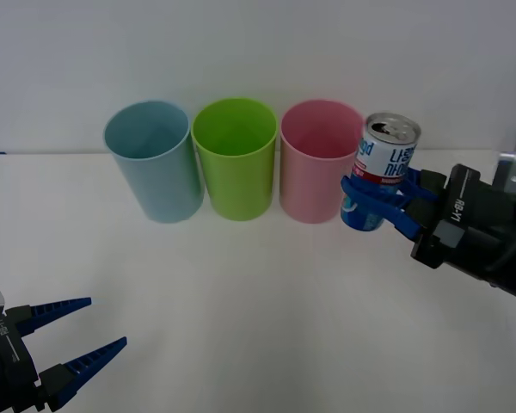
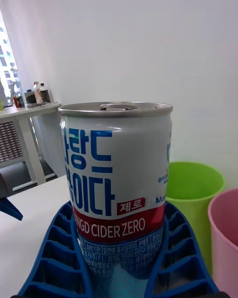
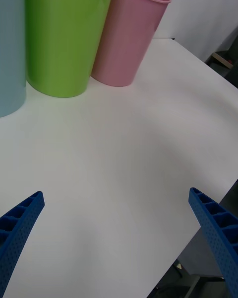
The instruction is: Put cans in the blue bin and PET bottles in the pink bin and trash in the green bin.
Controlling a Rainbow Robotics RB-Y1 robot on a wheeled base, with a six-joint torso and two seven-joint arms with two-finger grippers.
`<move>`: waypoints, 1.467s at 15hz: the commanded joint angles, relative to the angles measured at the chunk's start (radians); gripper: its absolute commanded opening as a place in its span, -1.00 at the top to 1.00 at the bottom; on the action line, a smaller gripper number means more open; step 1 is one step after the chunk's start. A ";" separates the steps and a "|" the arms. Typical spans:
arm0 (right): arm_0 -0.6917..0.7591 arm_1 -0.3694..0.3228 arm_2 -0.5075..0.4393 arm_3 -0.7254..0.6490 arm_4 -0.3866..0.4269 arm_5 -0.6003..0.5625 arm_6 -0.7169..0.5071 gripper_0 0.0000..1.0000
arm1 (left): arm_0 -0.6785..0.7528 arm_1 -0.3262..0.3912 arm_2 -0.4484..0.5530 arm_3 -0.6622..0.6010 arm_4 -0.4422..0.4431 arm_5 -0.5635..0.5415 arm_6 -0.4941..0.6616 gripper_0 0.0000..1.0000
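Note:
A slim blue-and-white can (image 1: 380,172) with a red band is held upright in my right gripper (image 1: 374,196), just right of the pink bin (image 1: 316,161) and lifted off the table. In the right wrist view the can (image 2: 118,179) stands between the blue ribbed fingers (image 2: 54,258), with the green bin (image 2: 193,198) and pink bin (image 2: 225,238) behind it. The blue bin (image 1: 153,159), green bin (image 1: 235,157) and pink bin stand in a row at the back. My left gripper (image 1: 82,331) is open low at the front left. No PET bottles or trash are on the table.
The white table (image 1: 258,292) stretches bare in front of the bins. In the left wrist view the blue bin (image 3: 10,49), green bin (image 3: 64,35) and pink bin (image 3: 129,35) stand ahead, and the table edge (image 3: 208,218) drops off nearby.

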 commanded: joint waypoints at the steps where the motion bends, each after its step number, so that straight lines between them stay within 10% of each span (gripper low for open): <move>1: -0.074 0.000 0.095 0.000 0.063 0.067 -0.053 1.00 | 0.000 0.000 0.000 0.000 0.000 0.000 0.000 -1.00; 7: -0.221 0.005 0.265 0.022 0.307 0.206 -0.279 1.00 | 0.000 0.000 0.000 0.000 0.000 0.000 0.000 -1.00; 22: -0.718 0.191 0.569 0.625 0.494 0.561 -0.328 1.00 | 0.000 0.000 0.000 0.000 0.000 0.000 0.000 -1.00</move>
